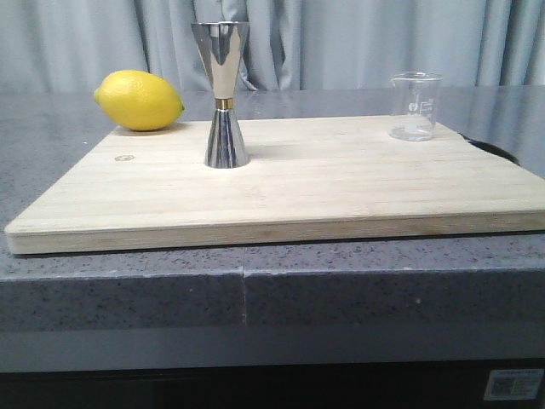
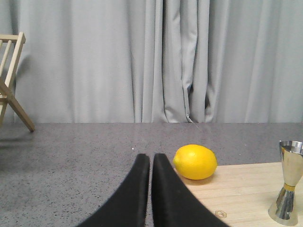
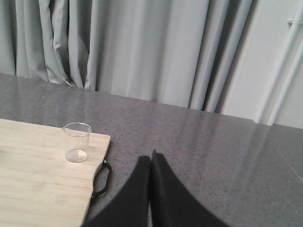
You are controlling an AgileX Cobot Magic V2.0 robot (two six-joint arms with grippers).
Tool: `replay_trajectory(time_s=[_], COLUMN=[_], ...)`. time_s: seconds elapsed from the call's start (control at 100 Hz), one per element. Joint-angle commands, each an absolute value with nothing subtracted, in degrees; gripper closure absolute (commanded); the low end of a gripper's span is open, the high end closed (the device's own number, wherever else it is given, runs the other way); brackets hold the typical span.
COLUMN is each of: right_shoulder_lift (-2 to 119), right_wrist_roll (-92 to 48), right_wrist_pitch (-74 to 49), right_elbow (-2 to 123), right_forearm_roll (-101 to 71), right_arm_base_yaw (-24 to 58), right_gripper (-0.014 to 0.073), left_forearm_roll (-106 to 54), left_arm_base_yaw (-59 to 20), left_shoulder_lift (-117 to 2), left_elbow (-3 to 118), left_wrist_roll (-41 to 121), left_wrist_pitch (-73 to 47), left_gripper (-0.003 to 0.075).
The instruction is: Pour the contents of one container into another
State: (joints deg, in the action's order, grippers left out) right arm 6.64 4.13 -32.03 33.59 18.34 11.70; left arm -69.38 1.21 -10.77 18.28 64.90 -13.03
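Both pincers pressed together, holding nothing: left gripper (image 2: 151, 158) over the grey counter (image 1: 51, 153) near the lemon (image 2: 195, 162), right gripper (image 3: 151, 161) beside the board's far end.

Only the wrist views show the grippers; the front view shows neither, but takes in most of the cutting board (image 1: 341, 183). On it the steel jigger (image 1: 223, 94) stands upright left of centre, and the glass beaker (image 1: 415, 106) stands upright at the far right corner, well apart. I cannot tell whether the beaker holds liquid.

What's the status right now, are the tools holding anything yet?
Left tool shut, empty. Right tool shut, empty. Beaker and jigger upright on cutting board, untouched. Lemon off to the side, nothing blocking.
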Motion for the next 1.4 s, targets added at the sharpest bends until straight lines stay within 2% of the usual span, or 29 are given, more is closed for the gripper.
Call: replay_trajectory(time_s=[0.0, 1.01, 1.09, 1.14, 1.29, 1.39], right_shoulder_lift=[7.5, 7.5, 7.5, 7.5, 7.5, 7.5], right_wrist_roll=[3.6, 3.6, 3.6, 3.6, 3.6, 3.6], right_wrist_pitch=[-28.0, -28.0, -28.0, -28.0, -28.0, -28.0], right_elbow=[34.9, 34.9, 34.9, 34.9, 34.9, 34.9], right_forearm_roll=[19.0, 19.0, 19.0, 19.0, 19.0, 19.0], right_arm_base_yaw=[11.6, 11.6, 11.6, 11.6, 11.6, 11.6], right_gripper=[0.0652, 0.0652, 0.0652, 0.0652, 0.0652, 0.0652], left_forearm_roll=[-70.9, -70.9, -66.4, -61.0, -37.6, -26.1], left_arm_base_yaw=[1.2, 0.5, 0.5, 0.5, 0.5, 0.5], left_shoulder_lift=[-11.3, -11.3, -11.1, -10.8, -9.8, -8.4], left_elbow=[19.7, 19.7, 19.7, 19.7, 19.3, 18.0], left_wrist_roll=[64.6, 64.6, 64.2, 59.9, 28.1, 17.1], left_wrist_pitch=[-11.2, -11.2, -12.2, -12.6, -12.6, -11.3], left_gripper=[0.0739, 0.0739, 0.0739, 0.0739, 0.0739, 0.0739])
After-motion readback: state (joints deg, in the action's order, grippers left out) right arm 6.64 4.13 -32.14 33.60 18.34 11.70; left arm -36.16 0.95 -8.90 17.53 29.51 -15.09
